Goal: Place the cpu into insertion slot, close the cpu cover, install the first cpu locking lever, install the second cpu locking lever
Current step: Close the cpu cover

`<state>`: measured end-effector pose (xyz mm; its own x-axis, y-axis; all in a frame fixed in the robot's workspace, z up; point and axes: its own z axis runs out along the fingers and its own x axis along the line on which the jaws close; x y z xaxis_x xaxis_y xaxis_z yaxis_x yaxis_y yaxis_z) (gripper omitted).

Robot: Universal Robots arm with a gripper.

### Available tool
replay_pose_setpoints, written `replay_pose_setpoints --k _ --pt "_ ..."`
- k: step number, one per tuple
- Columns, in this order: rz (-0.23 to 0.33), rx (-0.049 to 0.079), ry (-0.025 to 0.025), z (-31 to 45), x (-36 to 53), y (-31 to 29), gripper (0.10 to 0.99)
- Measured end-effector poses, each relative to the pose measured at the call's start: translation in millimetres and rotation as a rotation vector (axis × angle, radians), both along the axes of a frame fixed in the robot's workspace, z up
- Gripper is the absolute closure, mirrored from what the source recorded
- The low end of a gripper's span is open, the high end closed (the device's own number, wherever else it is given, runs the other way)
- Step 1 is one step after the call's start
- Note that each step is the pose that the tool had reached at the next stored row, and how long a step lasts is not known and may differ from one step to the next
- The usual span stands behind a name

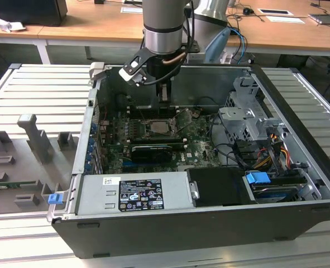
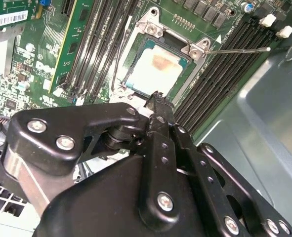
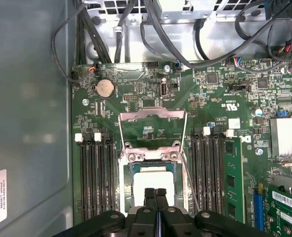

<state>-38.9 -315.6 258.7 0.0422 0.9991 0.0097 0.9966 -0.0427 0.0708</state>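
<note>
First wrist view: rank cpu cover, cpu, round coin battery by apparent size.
1. cpu cover, open frame, widest.
2. cpu, partly hidden by the gripper, so unsure against the cover.
3. coin battery, clearly smallest.

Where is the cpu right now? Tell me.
In both wrist views the cpu sits in the insertion slot, right by the gripper, between two banks of long black memory slots on the green motherboard.

Power supply label bears print — none legible.
</note>
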Motion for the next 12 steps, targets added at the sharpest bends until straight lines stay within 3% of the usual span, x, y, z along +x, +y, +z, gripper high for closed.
replay_pose_setpoints --k 12 --pt "0.0 0.0 0.0 6.6 0.3 0.5 0.98"
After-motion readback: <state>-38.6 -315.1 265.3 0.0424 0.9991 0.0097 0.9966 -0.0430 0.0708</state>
